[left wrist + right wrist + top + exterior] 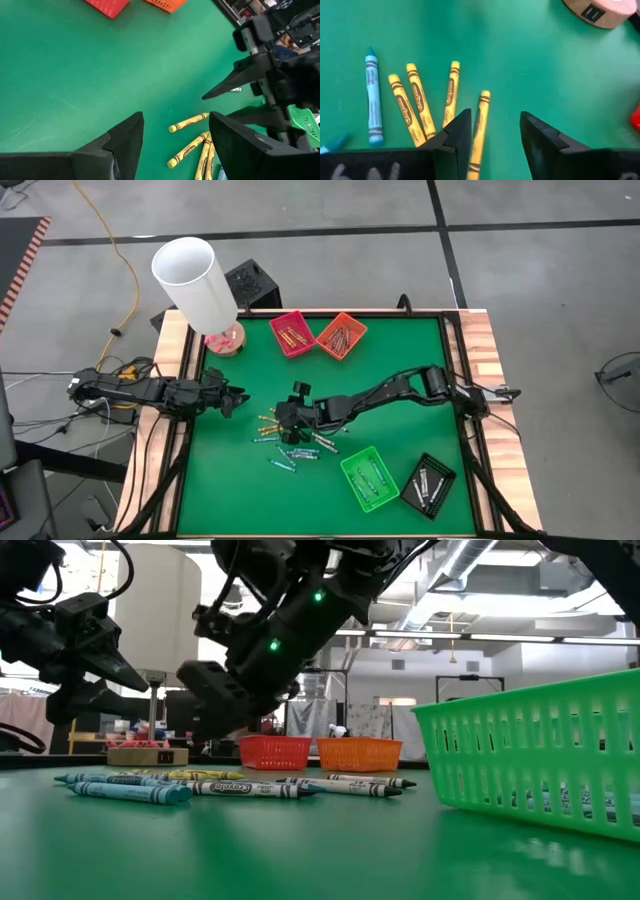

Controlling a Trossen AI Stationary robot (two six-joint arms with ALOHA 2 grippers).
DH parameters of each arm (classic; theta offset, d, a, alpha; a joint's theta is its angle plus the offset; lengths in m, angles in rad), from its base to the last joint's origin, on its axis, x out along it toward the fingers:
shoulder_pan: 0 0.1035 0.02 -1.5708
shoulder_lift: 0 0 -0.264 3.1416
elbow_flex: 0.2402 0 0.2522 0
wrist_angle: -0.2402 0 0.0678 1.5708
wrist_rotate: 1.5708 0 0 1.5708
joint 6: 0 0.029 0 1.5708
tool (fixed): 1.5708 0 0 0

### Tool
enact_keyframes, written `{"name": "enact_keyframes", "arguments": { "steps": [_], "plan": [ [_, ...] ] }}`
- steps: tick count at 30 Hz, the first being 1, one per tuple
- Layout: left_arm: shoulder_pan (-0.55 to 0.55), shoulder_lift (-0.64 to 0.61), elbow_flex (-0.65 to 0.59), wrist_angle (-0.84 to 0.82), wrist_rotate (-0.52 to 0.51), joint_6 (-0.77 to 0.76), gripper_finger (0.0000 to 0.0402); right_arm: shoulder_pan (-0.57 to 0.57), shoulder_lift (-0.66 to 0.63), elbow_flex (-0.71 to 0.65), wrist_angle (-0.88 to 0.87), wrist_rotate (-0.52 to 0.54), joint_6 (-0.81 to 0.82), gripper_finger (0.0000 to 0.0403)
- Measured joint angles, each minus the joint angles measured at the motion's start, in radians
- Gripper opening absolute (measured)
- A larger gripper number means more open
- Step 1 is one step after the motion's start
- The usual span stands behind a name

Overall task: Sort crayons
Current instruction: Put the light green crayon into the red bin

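Observation:
Crayons lie loose in a heap on the green mat, near its middle. The yellow ones are spread like a fan, with a teal one beside them. My right gripper hangs low over the heap's far-left part, slanting down and open. One yellow crayon lies flat on the mat between its fingers, close to one finger. My left gripper waits open at the mat's left edge, above the mat, with nothing between its fingers.
A red tray and an orange tray stand at the far edge. A green tray and a black tray stand near the front right, each with a few crayons inside. A lamp stands at the far left corner.

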Motion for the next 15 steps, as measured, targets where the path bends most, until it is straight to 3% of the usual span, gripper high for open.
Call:
{"name": "enact_keyframes", "arguments": {
  "steps": [15],
  "plan": [
    [0.0, 0.0, 0.0, 0.0, 0.0, 0.0, 0.0215, -0.01, 0.029, -0.001, -0.005, -0.016, 0.004, 0.016]
  ]
}}
